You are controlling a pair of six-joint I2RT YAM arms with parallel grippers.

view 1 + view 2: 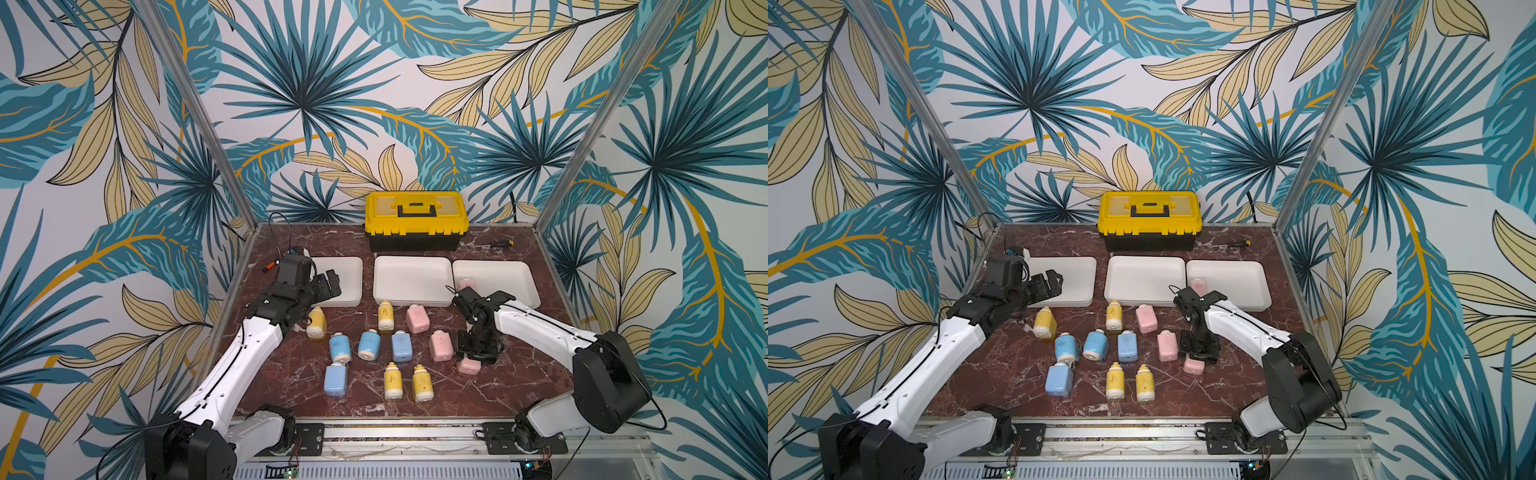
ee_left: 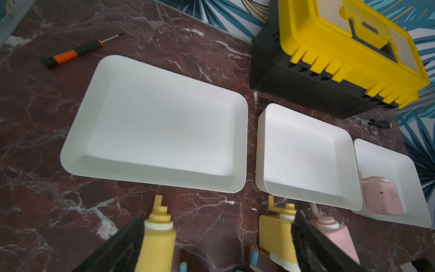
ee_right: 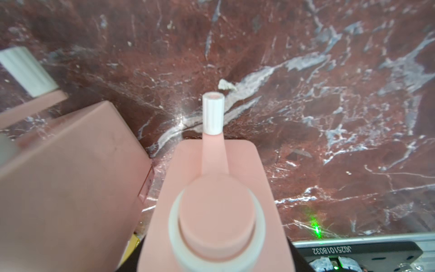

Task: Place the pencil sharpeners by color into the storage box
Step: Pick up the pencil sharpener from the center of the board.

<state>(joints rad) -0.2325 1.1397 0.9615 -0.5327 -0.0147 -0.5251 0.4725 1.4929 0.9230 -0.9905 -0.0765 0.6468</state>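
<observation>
Three white trays of the storage box sit in a row: left, middle, right. One pink pencil sharpener lies in the right tray. Several yellow, blue and pink sharpeners lie on the marble in front. My right gripper points down over a pink sharpener on the table, a jaw close by each side; contact does not show. My left gripper hangs open and empty at the left tray's near edge, above a yellow sharpener.
A yellow-and-black toolbox stands behind the trays. A small screwdriver lies at the back right and an orange-handled one at the back left. Metal posts and patterned walls close in the table on three sides.
</observation>
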